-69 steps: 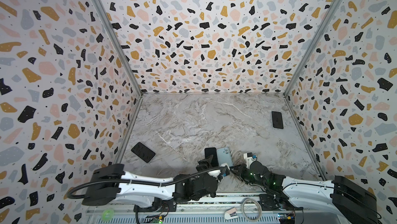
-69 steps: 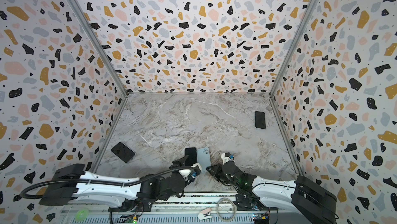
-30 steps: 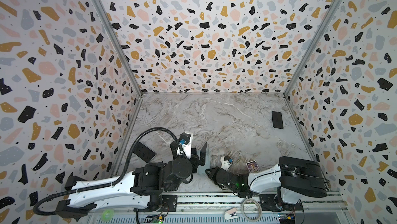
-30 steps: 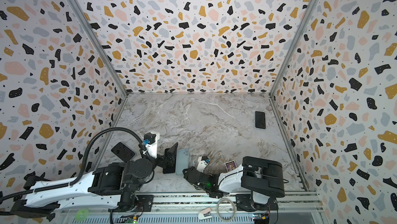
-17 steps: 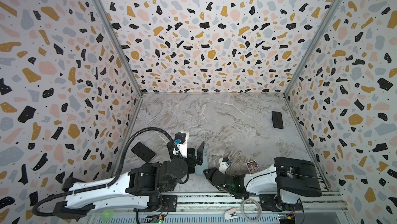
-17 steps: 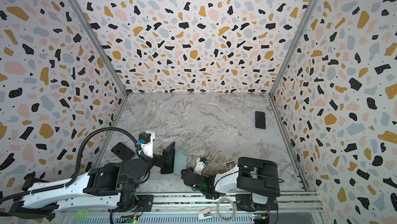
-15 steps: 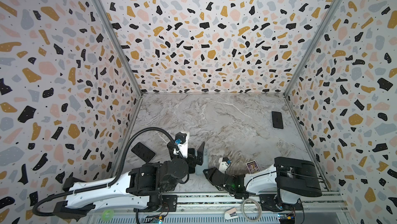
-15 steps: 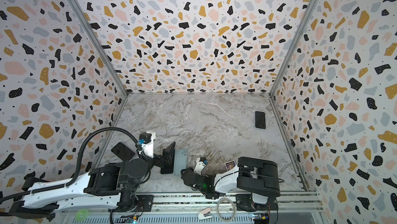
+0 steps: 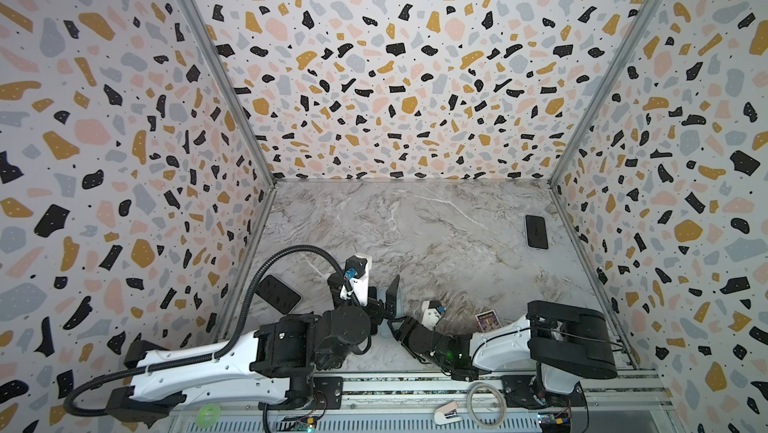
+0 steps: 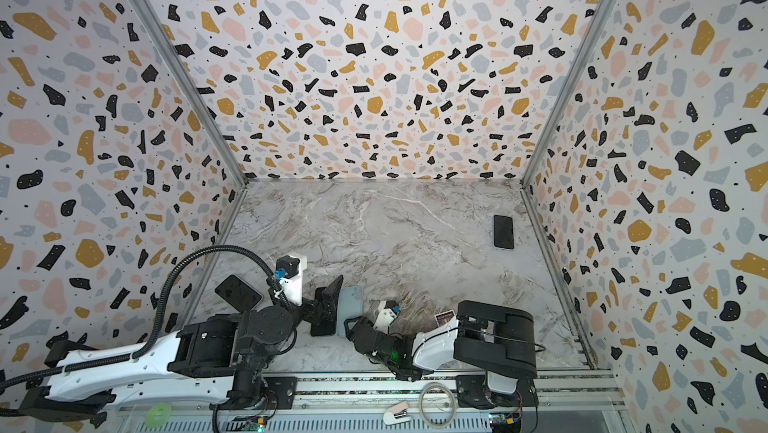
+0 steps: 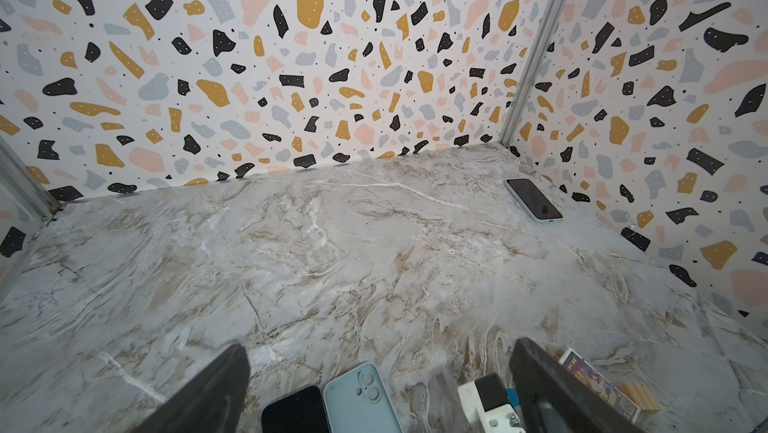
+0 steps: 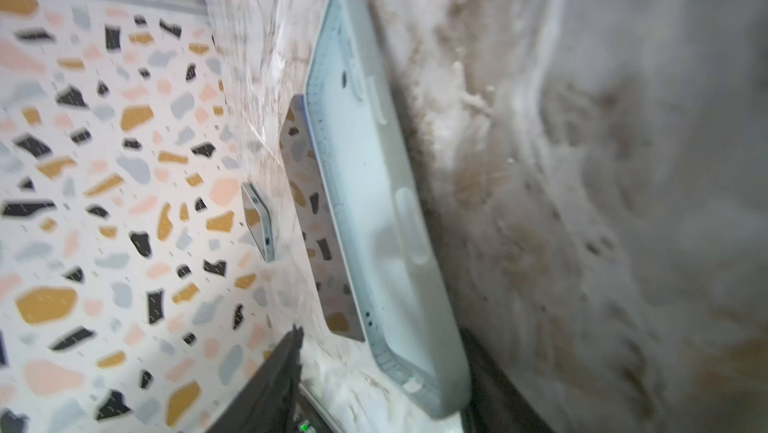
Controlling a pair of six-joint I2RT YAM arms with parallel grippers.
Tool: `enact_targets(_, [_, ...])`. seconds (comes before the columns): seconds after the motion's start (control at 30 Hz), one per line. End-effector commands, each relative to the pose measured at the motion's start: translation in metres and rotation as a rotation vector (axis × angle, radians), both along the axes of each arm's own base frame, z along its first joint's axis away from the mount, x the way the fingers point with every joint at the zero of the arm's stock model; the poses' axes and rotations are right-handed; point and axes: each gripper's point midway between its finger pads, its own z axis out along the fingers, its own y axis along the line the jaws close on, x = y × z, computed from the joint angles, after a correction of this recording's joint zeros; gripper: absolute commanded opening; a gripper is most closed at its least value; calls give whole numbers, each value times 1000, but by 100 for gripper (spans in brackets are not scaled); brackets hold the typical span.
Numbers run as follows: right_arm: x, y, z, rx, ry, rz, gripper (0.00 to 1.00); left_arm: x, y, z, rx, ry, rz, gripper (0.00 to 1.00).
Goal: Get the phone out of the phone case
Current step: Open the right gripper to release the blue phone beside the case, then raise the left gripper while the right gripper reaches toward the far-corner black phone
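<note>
Booth on my feed is three-sided. Back wall (image 9: 395, 78), left wall (image 9: 104, 140) and right wall (image 9: 685, 140) all carry the same terrazzo print: black, mustard, pink and grey-blue chips on white. Bare aluminium corner posts (image 9: 219, 69) run up where the side walls meet the back one. Counter (image 9: 415, 223) is grey-white marble pattern with tan veining, matte finish. Slotted metal front rail (image 9: 415, 385) runs along the near edge in both top views. Light is even and diffuse, shadows soft. Left wrist view confirms the same marble and print; right wrist view is blurred, so I can't read surface detail there.
</note>
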Motion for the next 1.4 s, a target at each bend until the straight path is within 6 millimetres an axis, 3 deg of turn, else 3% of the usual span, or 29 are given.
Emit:
enact_targets(0.0, [0,-4,5,-51,-17,15,83,2,2,21,-58,-22,13,100])
enact_targets(0.33, [-11,-5,12,-51,7,59,88,3,5,24,-59,-30,24,100])
enact_targets(0.5, [-16,-15,17,-79,5,71,89,3,5,25,-67,-30,24,100])
enact_targets(0.83, [-19,-38,51,-126,-135,140,90,0,-4,27,-107,-11,-14,100])
enact_targets(1.0, [-16,-76,71,-264,-267,184,93,5,-3,25,-163,22,-3,100])
enact_targets(1.1, [-11,-111,85,-410,-318,183,96,9,-9,20,-228,67,-29,100])
enact_targets(1.37, [-1,-196,127,-670,-384,113,99,32,-20,-17,-239,184,7,99])
